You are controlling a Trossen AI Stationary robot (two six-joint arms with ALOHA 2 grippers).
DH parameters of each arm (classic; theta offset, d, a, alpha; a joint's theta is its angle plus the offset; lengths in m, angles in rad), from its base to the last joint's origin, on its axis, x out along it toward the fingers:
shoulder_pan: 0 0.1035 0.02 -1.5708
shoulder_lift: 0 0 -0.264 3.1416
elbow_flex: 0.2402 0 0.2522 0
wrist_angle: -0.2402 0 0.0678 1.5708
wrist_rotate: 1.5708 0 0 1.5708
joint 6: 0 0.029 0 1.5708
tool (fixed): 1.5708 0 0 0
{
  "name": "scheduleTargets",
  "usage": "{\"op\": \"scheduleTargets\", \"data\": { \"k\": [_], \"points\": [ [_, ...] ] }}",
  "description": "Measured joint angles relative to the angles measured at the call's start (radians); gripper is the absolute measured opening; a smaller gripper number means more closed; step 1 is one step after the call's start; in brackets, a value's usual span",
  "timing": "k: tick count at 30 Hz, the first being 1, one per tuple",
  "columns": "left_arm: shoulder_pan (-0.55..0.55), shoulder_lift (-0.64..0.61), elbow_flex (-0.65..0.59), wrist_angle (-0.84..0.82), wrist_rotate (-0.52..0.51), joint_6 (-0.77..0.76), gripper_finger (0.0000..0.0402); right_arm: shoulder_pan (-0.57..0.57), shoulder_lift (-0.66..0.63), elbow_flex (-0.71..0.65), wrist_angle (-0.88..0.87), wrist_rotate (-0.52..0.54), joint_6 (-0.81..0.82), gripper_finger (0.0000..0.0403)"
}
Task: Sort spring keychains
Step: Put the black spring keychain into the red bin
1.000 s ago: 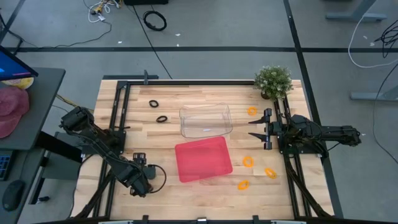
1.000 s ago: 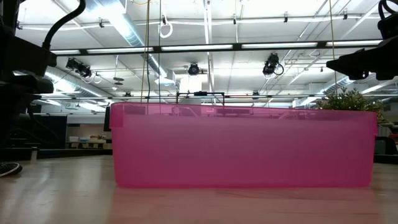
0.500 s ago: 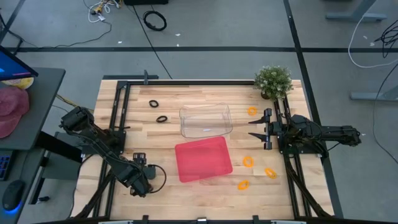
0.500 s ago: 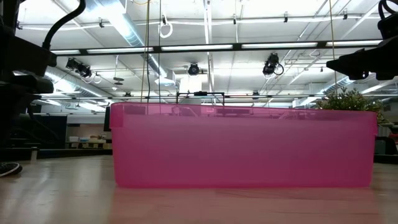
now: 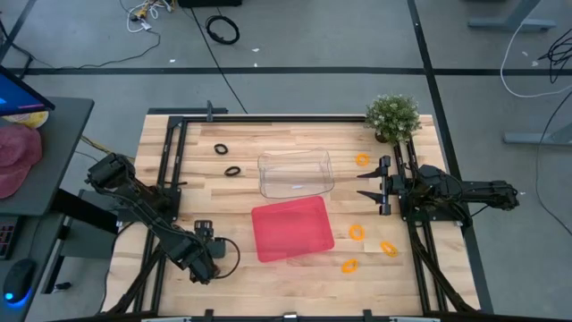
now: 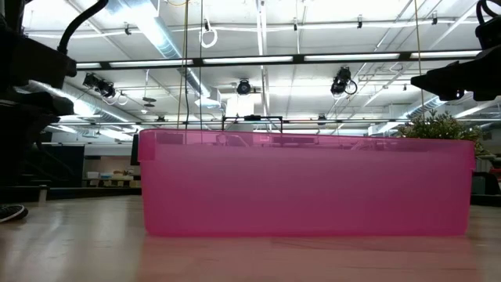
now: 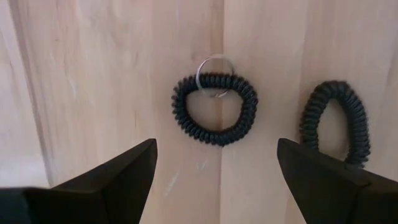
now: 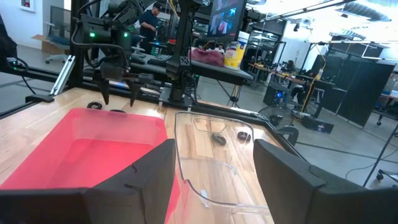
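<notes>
Two black spring keychains [image 7: 214,109] [image 7: 336,130] lie flat on the wood right below my left gripper [image 7: 214,180], which points down at the table's near left [image 5: 207,259], open, with nothing between its fingers. Two more black keychains [image 5: 221,148] [image 5: 232,170] lie at the far left. Several orange keychains [image 5: 357,233] [image 5: 388,249] [image 5: 349,266] [image 5: 361,160] lie on the right side. My right gripper [image 5: 374,183] waits level at the right edge, open [image 8: 214,186], facing the trays.
A red tray [image 5: 292,229] stands mid-table near the front, and it fills the low view [image 6: 305,184]. A clear tray [image 5: 296,173] stands just beyond it. A small potted plant [image 5: 393,116] stands at the far right corner. Bare wood lies left of both trays.
</notes>
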Motion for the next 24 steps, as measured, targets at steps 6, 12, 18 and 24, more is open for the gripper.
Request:
{"op": "scheduleTargets", "data": {
  "k": [6,12,18,24],
  "points": [
    [0.000,0.000,0.000,0.014,0.000,0.001,0.0337,0.000,0.000,0.000,0.000,0.000,0.000,0.0222],
    [0.000,0.000,0.000,0.015,0.000,0.002,0.0337,0.000,0.000,0.000,0.000,0.000,0.000,0.0222],
    [0.000,0.000,0.000,0.014,0.000,0.004,0.0337,0.000,0.000,0.000,0.000,0.000,0.000,0.0222],
    [0.000,0.000,0.000,0.014,0.000,0.004,0.0337,0.000,0.000,0.000,0.000,0.000,0.000,0.0222]
  ]
}}
